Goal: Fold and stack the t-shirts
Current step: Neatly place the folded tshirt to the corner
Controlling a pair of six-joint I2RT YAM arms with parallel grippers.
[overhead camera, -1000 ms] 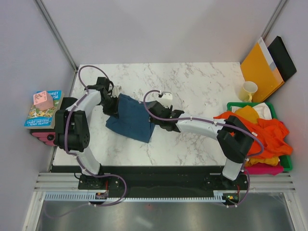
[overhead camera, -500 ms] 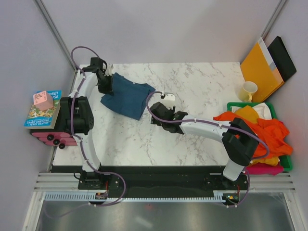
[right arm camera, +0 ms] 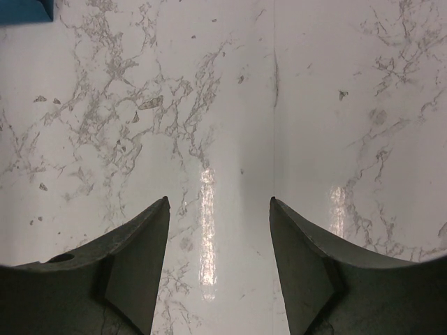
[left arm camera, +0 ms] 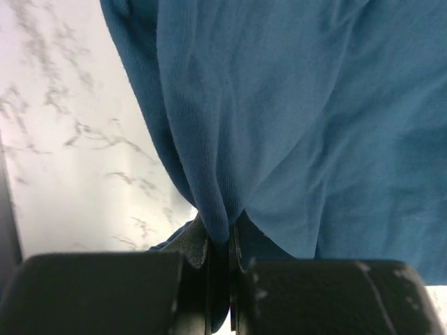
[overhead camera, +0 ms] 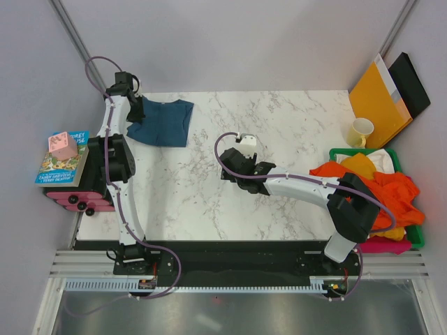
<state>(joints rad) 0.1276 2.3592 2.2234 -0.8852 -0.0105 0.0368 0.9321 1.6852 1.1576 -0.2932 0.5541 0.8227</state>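
Item: dark teal-blue cloth tee (overhead camera: 165,122), folded, dragged to far-left corner of white marble desk (overhead camera: 300,125). Your L pincer (left arm camera: 218,241) pinches a fold; R pincer (right arm camera: 219,202) spread, empty. Likely stack base; others next.

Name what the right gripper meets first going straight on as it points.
Probably the bare marble table: the open right gripper faces only it, with the teal t-shirt well off to the side.

t-shirt (overhead camera: 164,120): teal-blue | table (overhead camera: 293,118): white, grey-veined marble | mug (overhead camera: 361,131): pale yellow | bin (overhead camera: 337,151): green
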